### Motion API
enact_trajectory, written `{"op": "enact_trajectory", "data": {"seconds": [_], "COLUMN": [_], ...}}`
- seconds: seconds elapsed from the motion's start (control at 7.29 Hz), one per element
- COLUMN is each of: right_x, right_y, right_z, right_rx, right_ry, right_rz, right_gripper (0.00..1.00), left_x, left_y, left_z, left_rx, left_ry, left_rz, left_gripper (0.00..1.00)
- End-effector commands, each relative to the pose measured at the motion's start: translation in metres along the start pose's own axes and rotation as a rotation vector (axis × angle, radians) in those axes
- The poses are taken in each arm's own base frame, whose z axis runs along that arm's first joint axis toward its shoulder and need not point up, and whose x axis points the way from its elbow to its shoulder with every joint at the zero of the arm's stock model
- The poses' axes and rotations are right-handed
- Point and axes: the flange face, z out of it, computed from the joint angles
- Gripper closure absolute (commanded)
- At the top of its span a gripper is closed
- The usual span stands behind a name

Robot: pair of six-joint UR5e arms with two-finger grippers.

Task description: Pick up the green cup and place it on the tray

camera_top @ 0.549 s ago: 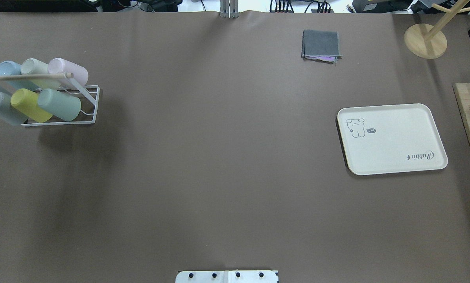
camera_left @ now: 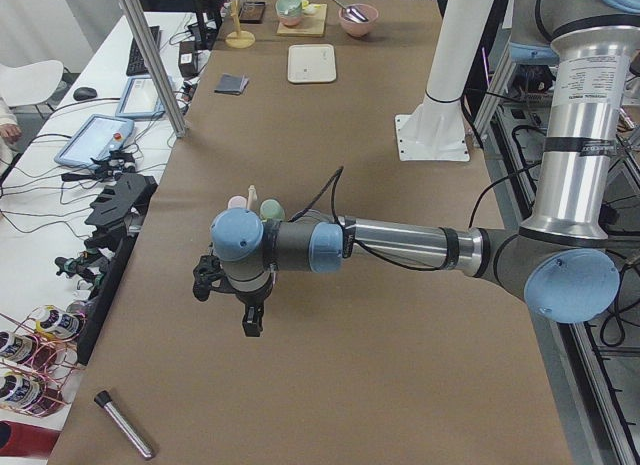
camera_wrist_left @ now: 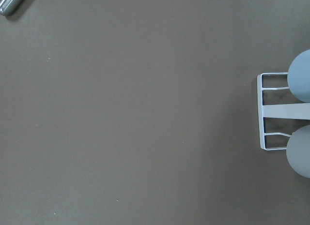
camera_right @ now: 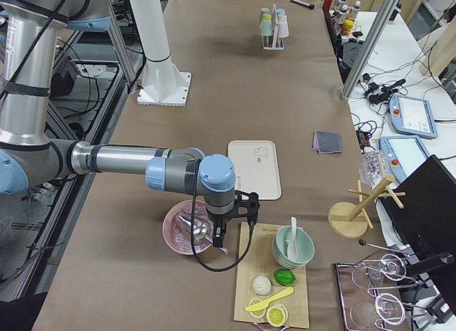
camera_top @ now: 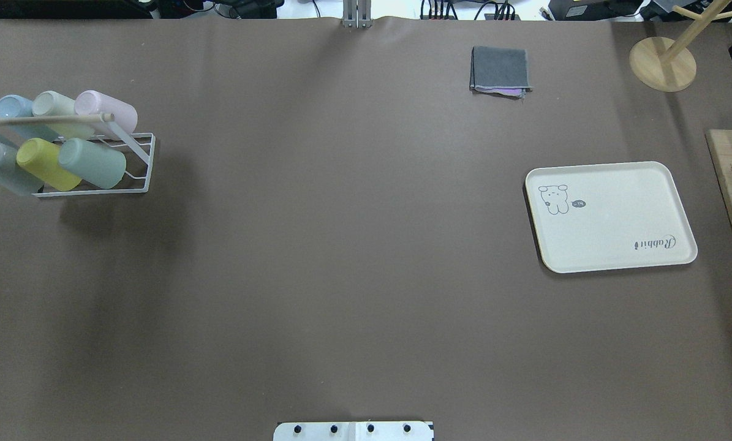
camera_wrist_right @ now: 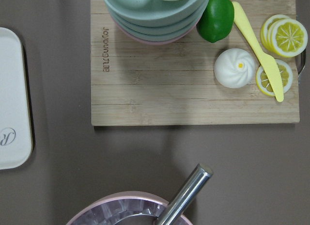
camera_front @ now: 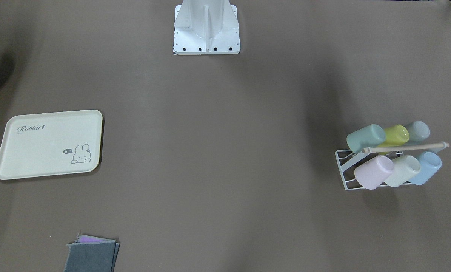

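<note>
Mint green cup (camera_top: pixel 92 162) lies tilted on the rack (camera_top: pixel 150 174) (lower row, beside yellow cup (camera_top: pixel 47 164)), well apart from the tray (camera_top: pixel 611 217). Left gripper (camera_left: pixel 232 295) hangs near the rack, right gripper (camera_right: pixel 222 221) by the pink bowl (camera_right: pixel 182 231). Can't tell how far either's fingers are open.

Soft overhead light, sharp views. A broad dim shadow lies on the tabletop (camera_top: pixel 341 245) at 9 o'clock by the rack (camera_top: pixel 150 162); the tray (camera_top: pixel 617 208) casts a thin one.
</note>
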Motion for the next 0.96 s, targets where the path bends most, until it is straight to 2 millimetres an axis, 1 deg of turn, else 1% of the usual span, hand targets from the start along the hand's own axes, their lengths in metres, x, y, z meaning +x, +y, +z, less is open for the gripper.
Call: {"op": "enact_trajectory", "data": {"seconds": [0.0, 0.14, 0.27, 0.41, 0.55, 0.69, 0.82], "right_x": [-0.009, -0.011, -0.032, -0.072, -0.097, -0.131, -0.162], "right_y": [0.001, 0.0, -0.011, -0.03, -0.042, -0.06, -0.071], "right_z": [-0.008, -0.01, -0.009, -0.008, -0.001, 0.006, 0.02], "right_rx": [0.015, 0.02, 0.017, 0.009, -0.008, -0.019, -0.044], "right_ry": [-0.017, -0.018, -0.022, -0.029, -0.035, -0.034, -0.028], "right_rz": [-0.003, -0.006, -0.014, 0.052, 0.071, 0.001, -0.024], "right_gripper": [0.0, 0.0, 0.0, 0.0, 0.0, 0.0, 0.0], "left_x": [0.001, 0.001, 0.001, 0.001, 0.001, 0.001, 0.0], "left_y": [0.0, 0.0, 0.0, 0.0, 0.0, 0.0, 0.0], "left_z": [-0.001, -0.001, 0.0, 0.0, -0.001, 0.0, 0.0], "left_rx": [0.002, 0.002, 0.0, 0.0, 0.002, 0.001, 0.001], "left_ry": [0.0, 0.0, 0.0, 0.0, 0.0, 0.0, 0.0], "left_rz": [-0.003, -0.003, -0.003, -0.002, -0.003, -0.002, -0.004], "left_gripper": [0.02, 0.02, 0.02, 0.02, 0.02, 0.02, 0.02]}}
